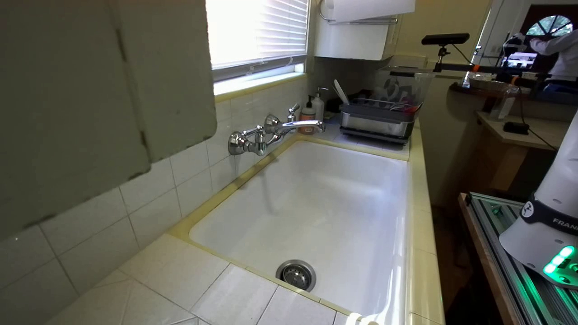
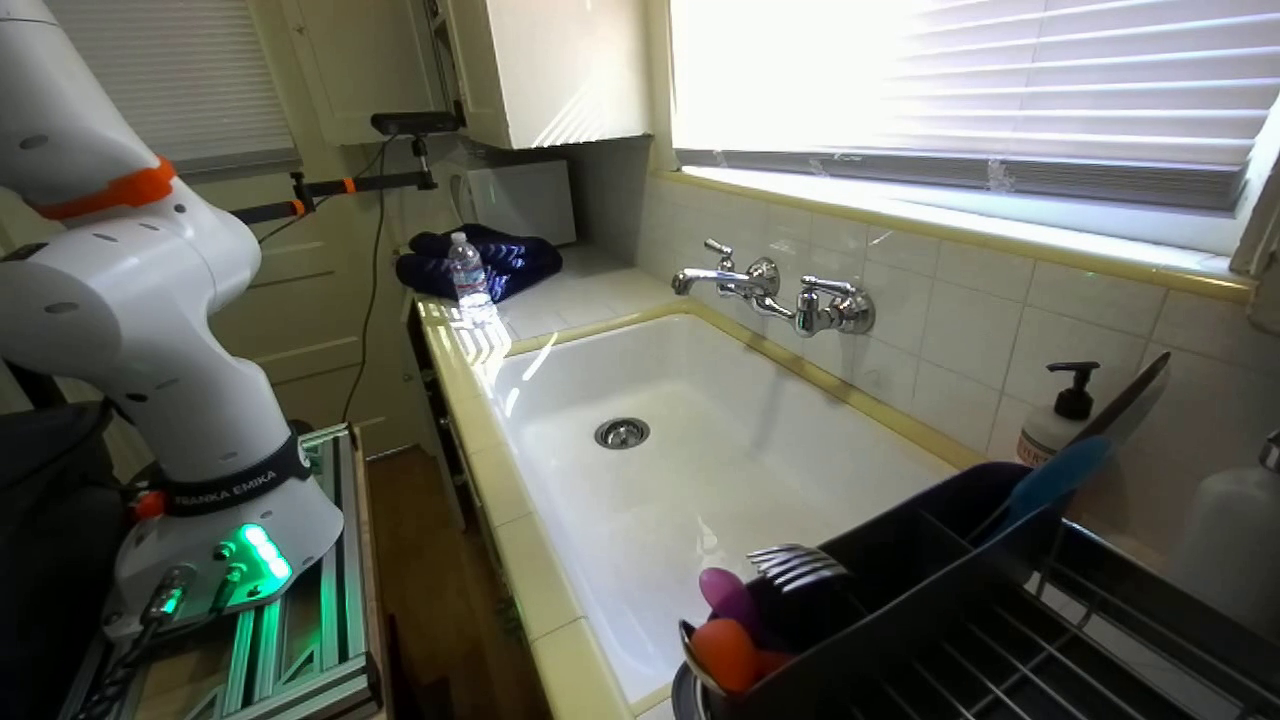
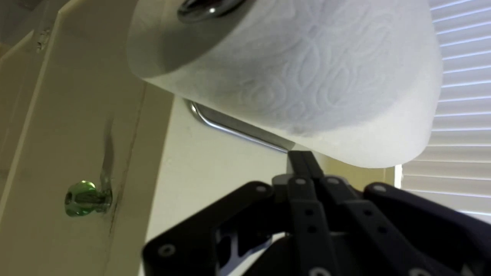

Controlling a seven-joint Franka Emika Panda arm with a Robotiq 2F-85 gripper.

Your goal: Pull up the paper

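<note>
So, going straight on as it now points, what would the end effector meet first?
Probably the paper, at its lower edge in the wrist view; depth is unclear, so the closed end effector might slip past it.

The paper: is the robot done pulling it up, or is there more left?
Seems done: reaching the paper, with the end effector shut close to it in the wrist view. In hand: no paper shows between its fingertips; touching or not, I can't tell. Left: probably the pull itself; in the wrist view the paper reaches down to the metal bar.
</note>
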